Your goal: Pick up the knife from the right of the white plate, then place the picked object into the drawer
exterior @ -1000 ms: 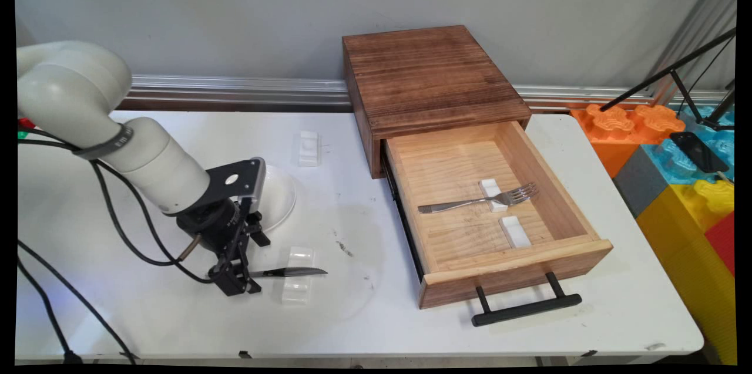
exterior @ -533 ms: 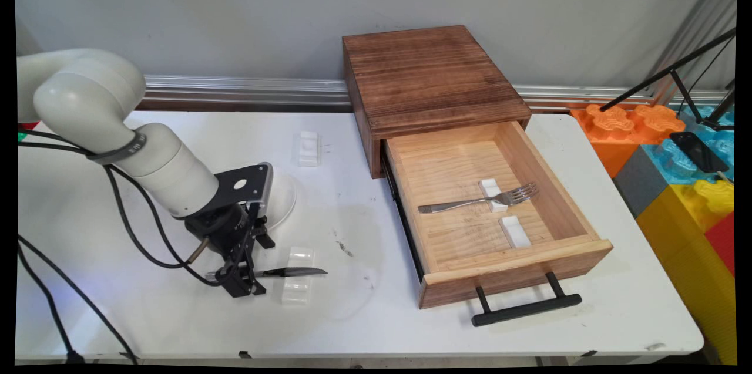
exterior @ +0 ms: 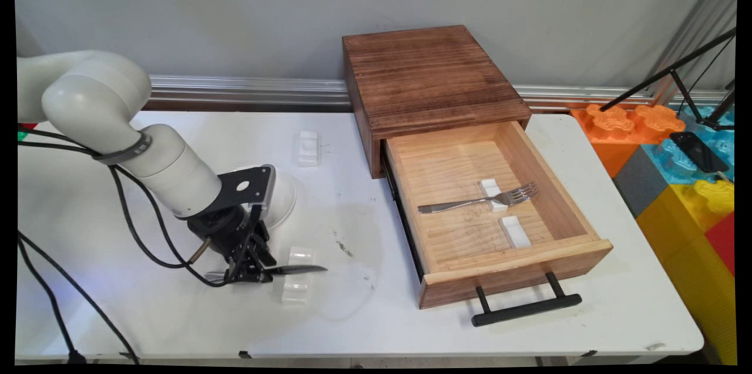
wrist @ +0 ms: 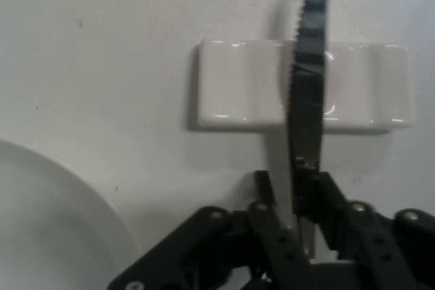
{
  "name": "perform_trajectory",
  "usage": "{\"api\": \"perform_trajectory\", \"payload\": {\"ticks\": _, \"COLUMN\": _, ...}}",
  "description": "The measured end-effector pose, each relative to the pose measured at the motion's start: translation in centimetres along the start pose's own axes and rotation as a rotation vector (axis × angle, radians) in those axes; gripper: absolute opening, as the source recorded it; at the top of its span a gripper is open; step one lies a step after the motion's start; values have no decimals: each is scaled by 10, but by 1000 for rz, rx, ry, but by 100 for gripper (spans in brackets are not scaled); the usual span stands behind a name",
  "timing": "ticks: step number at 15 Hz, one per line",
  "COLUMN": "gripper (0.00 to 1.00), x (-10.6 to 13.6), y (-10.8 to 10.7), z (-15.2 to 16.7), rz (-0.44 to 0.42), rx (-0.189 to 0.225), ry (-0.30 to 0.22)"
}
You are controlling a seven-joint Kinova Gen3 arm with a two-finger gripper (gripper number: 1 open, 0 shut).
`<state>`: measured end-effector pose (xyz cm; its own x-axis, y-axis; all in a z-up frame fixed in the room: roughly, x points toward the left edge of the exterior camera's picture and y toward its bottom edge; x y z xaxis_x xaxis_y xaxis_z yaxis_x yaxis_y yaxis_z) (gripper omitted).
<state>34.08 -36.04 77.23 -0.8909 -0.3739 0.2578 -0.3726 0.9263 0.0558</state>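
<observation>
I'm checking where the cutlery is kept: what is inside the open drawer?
Inside the drawer lie a fork, its neck on one small white rest, and a second, bare rest. The part beneath the wooden box is hidden.

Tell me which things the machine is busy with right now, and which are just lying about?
Busy with:
- end effector, shut on the knife
- knife, blade across the white rest
- white rest

Lying about:
- plate
- second rest
- open drawer
- fork
</observation>
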Motion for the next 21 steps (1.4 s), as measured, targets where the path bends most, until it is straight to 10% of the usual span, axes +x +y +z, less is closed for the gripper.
{"api": "perform_trajectory", "payload": {"ticks": 10, "gripper": 0, "x": 4, "y": -2, "z": -21, "rz": 17, "rx": -7, "ry": -4}}
{"api": "perform_trajectory", "payload": {"ticks": 21, "gripper": 0, "x": 38, "y": -4, "z": -113, "rz": -23, "rx": -14, "ry": -4}}
